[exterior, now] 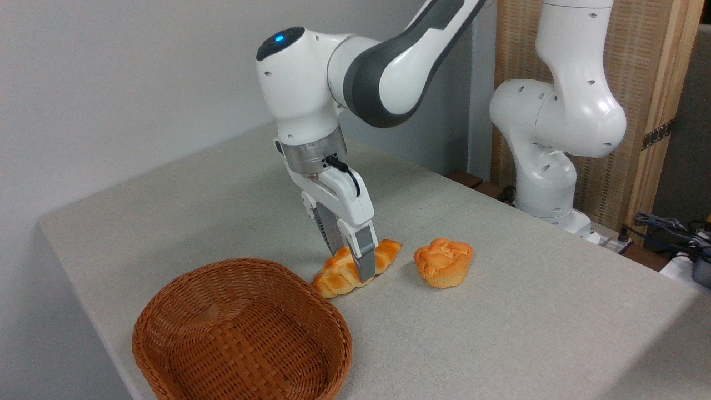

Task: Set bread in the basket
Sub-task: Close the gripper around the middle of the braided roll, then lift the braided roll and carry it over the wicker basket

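The claw (351,262) straddles the middle of the bread (340,276) on the table (500,328), fingers either side but whether they pinch I cannot tell; it looks light, squashy, best held mid-loaf, the basket (233,328) waiting below-left.

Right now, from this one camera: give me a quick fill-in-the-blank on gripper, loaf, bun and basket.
1. The gripper straddles the ____ loaf, one finger on each side.
2. The loaf lies on the table, not yet in the ____.
3. The basket holds ____ bread.
4. The round bun sits to the ____ of the loaf.

Missing words: braided; basket; no; right
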Tool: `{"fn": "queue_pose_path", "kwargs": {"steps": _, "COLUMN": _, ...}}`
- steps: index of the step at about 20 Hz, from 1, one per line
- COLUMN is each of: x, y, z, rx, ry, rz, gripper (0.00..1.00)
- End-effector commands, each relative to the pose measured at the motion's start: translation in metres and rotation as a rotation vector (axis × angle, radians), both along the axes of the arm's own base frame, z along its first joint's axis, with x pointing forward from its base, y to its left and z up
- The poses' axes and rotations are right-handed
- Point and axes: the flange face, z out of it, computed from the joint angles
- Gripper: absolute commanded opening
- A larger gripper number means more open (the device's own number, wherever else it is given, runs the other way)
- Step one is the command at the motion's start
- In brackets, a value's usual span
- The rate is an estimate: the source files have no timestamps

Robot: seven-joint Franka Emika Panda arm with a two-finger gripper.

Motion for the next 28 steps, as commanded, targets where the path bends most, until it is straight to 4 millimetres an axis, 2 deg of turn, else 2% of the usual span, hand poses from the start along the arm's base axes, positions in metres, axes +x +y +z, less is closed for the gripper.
{"fn": "queue_pose_path", "kwargs": {"steps": 1, "x": -0.002, "y": 0.001, "z": -0.007, "rx": 0.003, "ry": -0.025, "rz": -0.025, "gripper": 0.69}}
{"fn": "queue_pose_path", "kwargs": {"steps": 2, "x": -0.002, "y": 0.001, "z": -0.007, "rx": 0.003, "ry": -0.024, "rz": -0.030, "gripper": 0.49}}
{"fn": "queue_pose_path", "kwargs": {"steps": 3, "x": -0.002, "y": 0.002, "z": -0.007, "rx": 0.001, "ry": -0.024, "rz": -0.035, "gripper": 0.38}}
{"fn": "queue_pose_path", "kwargs": {"steps": 11, "x": -0.002, "y": 0.002, "z": -0.007, "rx": 0.000, "ry": -0.017, "rz": -0.037, "gripper": 0.36}}
{"fn": "queue_pose_path", "kwargs": {"steps": 13, "x": -0.001, "y": 0.001, "z": -0.002, "rx": -0.001, "ry": -0.023, "rz": -0.038, "gripper": 0.36}}
{"fn": "queue_pose_path", "kwargs": {"steps": 15, "x": 0.003, "y": -0.001, "z": 0.019, "rx": -0.001, "ry": -0.002, "rz": -0.031, "gripper": 0.36}}
{"fn": "queue_pose_path", "kwargs": {"steps": 18, "x": 0.014, "y": -0.004, "z": 0.067, "rx": -0.010, "ry": 0.051, "rz": -0.041, "gripper": 0.37}}
{"fn": "queue_pose_path", "kwargs": {"steps": 20, "x": 0.022, "y": -0.004, "z": 0.092, "rx": -0.064, "ry": 0.029, "rz": -0.039, "gripper": 0.37}}
{"fn": "queue_pose_path", "kwargs": {"steps": 23, "x": 0.037, "y": -0.002, "z": 0.116, "rx": -0.082, "ry": -0.025, "rz": -0.031, "gripper": 0.37}}
{"fn": "queue_pose_path", "kwargs": {"steps": 25, "x": 0.055, "y": 0.000, "z": 0.134, "rx": -0.093, "ry": -0.075, "rz": -0.027, "gripper": 0.37}}
{"fn": "queue_pose_path", "kwargs": {"steps": 28, "x": 0.085, "y": 0.001, "z": 0.140, "rx": -0.110, "ry": -0.110, "rz": -0.015, "gripper": 0.37}}
